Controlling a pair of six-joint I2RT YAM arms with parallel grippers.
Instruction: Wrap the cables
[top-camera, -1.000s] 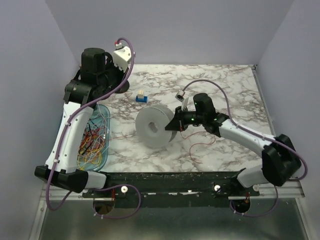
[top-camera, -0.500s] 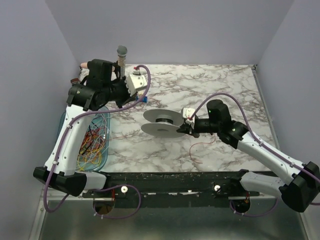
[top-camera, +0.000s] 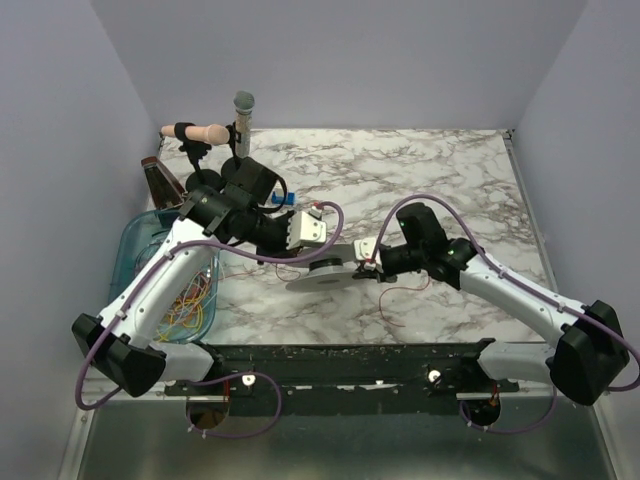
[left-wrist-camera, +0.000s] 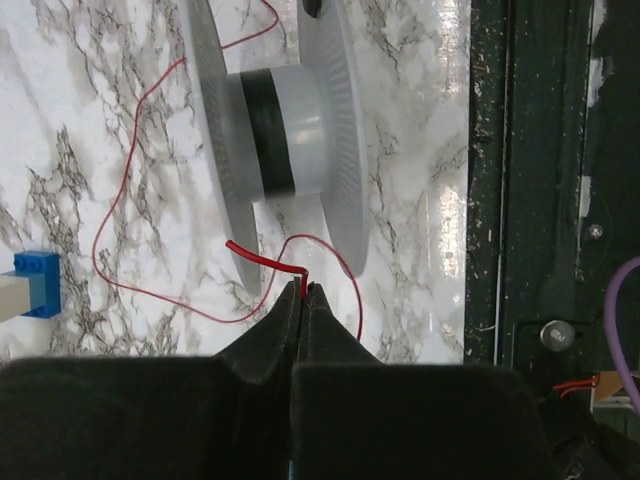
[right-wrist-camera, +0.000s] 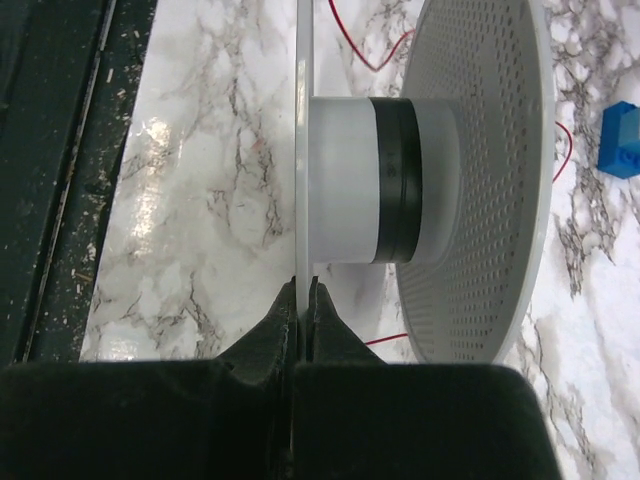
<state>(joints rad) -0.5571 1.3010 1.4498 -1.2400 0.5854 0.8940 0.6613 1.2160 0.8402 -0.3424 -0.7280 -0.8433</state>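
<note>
Moved: our left arm (top-camera: 160, 270) has swung in from the back-left corner to the pale grey round plastic spool (top-camera: 322, 272). The spool now shows more edge-on over the white marbled table (top-camera: 450, 170).
Top view, cables: loose thin coloured cables (top-camera: 190, 305) sit in the translucent blue plastic tray (top-camera: 133, 240) on the left. One thin dark red cable (top-camera: 400, 292) trails on the table just beside the spool.
Left wrist view: our left gripper (left-wrist-camera: 303, 290) is pressed together, pinching the bent end of the thin dark red cable just beside a spool flange. A small blue brick (left-wrist-camera: 38, 283) lies apart from them.
Right wrist view: our right gripper (right-wrist-camera: 303, 285) is clamped on the edge of the spool's thin solid flange. A black band rings the hub, and the far flange is perforated.
</note>
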